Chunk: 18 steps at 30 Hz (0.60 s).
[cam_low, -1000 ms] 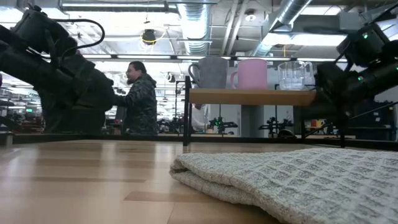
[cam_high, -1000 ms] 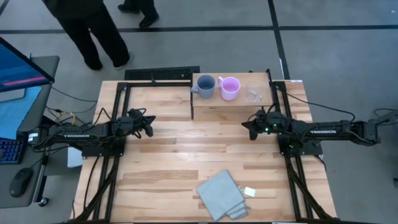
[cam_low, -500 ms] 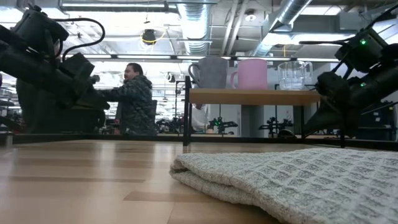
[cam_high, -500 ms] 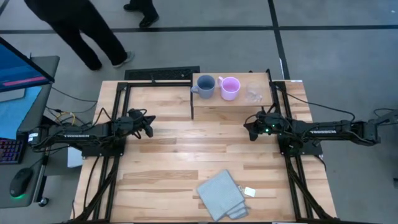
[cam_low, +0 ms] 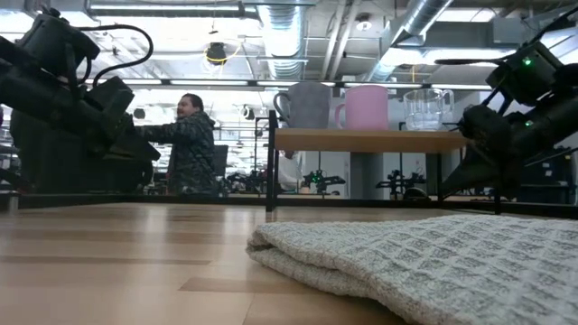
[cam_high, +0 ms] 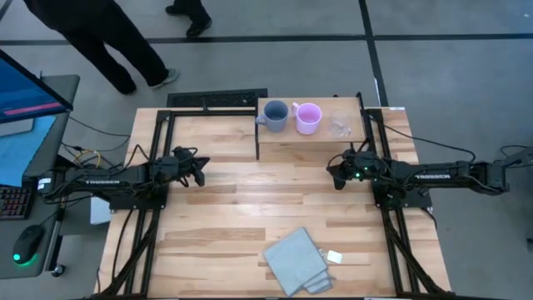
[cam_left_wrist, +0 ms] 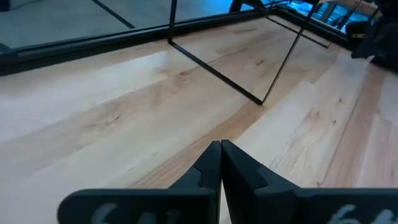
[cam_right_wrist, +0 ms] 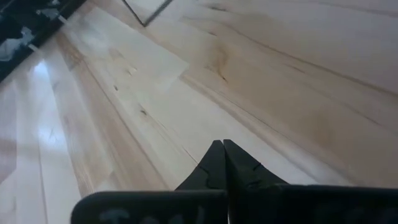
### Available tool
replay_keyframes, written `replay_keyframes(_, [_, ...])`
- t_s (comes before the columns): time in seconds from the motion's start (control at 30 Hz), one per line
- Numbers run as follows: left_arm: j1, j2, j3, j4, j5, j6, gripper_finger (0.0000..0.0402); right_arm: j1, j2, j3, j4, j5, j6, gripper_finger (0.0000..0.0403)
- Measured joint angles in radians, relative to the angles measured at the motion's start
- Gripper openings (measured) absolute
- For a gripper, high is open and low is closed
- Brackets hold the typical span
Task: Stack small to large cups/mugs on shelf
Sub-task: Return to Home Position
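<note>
Both grippers were empty, fingers pressed together: the right gripper point(cam_high: 335, 173) hung low over the table point(cam_high: 233, 208) near the shelf point(cam_high: 287, 138), and the left gripper point(cam_high: 200, 167) faced it from well apart. On that shelf, off to one side of the right gripper's tips and clear of them, the blue-grey mug point(cam_high: 276, 114), pink mug point(cam_high: 308, 117) and clear cup point(cam_high: 340, 123) stood in a row. With the stacking still to be done, I judged that the right gripper should open, ready for work.
</note>
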Motion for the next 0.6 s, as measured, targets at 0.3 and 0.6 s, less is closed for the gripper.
replay_keyframes(0.3, [0.0, 0.0, 0.0, -0.001, 0.018, 0.005, 0.0, 0.0, 0.0, 0.0, -0.116, 0.002, 0.0, 0.0005])
replay_keyframes(0.6, [0.0, 0.0, 0.0, -0.001, 0.018, 0.005, 0.0, 0.0, 0.0, 0.0, -0.13, 0.001, -0.11, 0.0033])
